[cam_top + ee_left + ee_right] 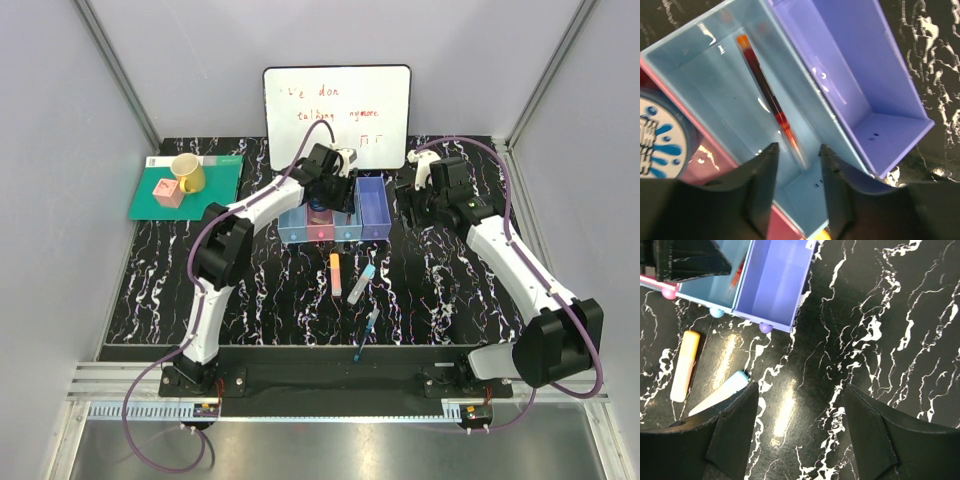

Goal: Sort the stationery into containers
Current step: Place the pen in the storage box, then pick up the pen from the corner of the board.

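Blk marble table [450, 300], whiteboard [337, 115] behind bins [374, 208]

Just beyond the left fingers [762, 195], a row of joined translucent rectangular plastic bins [373, 212]. In the light-blue bin [695, 80] straight ahead of those fingers, a thin dark-red pen [765, 92] with an orange far end, slanted along the floor, near end blurred. Right of it, a purple bin [860, 70]; left of it, a pink bin [715, 162] with a round blue translucent disc [657, 135]. On the table ahead and left of the right fingers [735, 435], a stubby orange marker [684, 365] and a white marker with light-blue tip [722, 392], side by side, apart from the bins. Well behind both pairs of fingers, a small blue-and-white pen [368, 328].
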{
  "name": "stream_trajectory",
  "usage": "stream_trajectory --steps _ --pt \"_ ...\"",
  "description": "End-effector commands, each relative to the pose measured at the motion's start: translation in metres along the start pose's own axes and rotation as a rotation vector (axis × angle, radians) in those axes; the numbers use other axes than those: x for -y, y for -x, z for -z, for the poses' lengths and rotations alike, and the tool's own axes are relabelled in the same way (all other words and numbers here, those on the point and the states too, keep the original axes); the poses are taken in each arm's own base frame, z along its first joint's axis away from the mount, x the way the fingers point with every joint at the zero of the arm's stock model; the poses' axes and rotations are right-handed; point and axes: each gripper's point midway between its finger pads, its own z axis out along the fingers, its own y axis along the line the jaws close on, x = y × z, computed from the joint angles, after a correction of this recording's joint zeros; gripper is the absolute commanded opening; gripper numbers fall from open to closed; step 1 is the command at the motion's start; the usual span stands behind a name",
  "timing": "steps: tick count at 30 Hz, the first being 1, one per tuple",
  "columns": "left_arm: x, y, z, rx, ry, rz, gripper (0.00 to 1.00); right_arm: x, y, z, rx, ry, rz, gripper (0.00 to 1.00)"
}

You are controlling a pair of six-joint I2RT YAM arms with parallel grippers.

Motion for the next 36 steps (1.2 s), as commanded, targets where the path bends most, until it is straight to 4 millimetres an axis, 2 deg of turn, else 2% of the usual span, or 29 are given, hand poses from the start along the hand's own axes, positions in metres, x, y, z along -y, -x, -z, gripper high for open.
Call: stream_trajectory --steps 1,5,8,9,13,14,15,17,18,22,23,27,33,36 --pt "0.017 0.024 0.022 0.072 -0.035 -0.027 0.48 -0.014 0.0 0.013 0.013 0.076 -0.014 0.76" --pt "0.028 0.034 0.041 0.103 -0.054 -0.05 0.49 -0.042 -0.02 0.017 -0.052 0.241 -0.008 0.72" --pt "0.041 0.044 0.069 0.141 -0.08 -0.082 0.49 -0.059 -0.044 0.022 -0.126 0.356 0.03 0.72" --pt "0.048 0.049 0.086 0.162 -0.092 -0.097 0.49 -0.064 -0.057 0.026 -0.156 0.413 0.104 0.71" --pt "0.064 0.053 0.13 0.208 -0.12 -0.168 0.49 -0.062 -0.085 0.031 -0.2 0.483 0.353 0.72" --pt "0.064 0.044 0.136 0.189 -0.12 -0.192 0.49 -0.062 -0.092 0.032 -0.215 0.511 0.45 0.73" --pt "0.067 0.047 0.152 0.209 -0.119 -0.215 0.49 -0.061 -0.094 0.033 -0.218 0.518 0.502 0.73" --pt "0.066 0.039 0.164 0.201 -0.108 -0.275 0.49 -0.068 -0.102 0.037 -0.236 0.555 0.627 0.74" --pt "0.065 0.032 0.176 0.195 -0.095 -0.293 0.49 -0.063 -0.105 0.036 -0.233 0.553 0.746 0.75" --pt "0.057 0.012 0.202 0.181 -0.051 -0.387 0.5 -0.071 -0.116 0.034 -0.225 0.59 1.029 0.78" --pt "0.053 0.009 0.207 0.18 -0.038 -0.423 0.5 -0.08 -0.119 0.035 -0.218 0.625 1.121 0.78" --pt "0.044 -0.009 0.232 0.145 0.012 -0.478 0.51 -0.089 -0.142 0.037 -0.27 0.708 1.365 0.79" --pt "0.038 -0.024 0.261 0.144 0.048 -0.511 0.52 -0.1 -0.17 0.031 -0.318 0.82 1.648 0.79" --pt "0.036 -0.03 0.274 0.145 0.065 -0.537 0.52 -0.107 -0.183 0.025 -0.35 0.86 1.721 0.77"
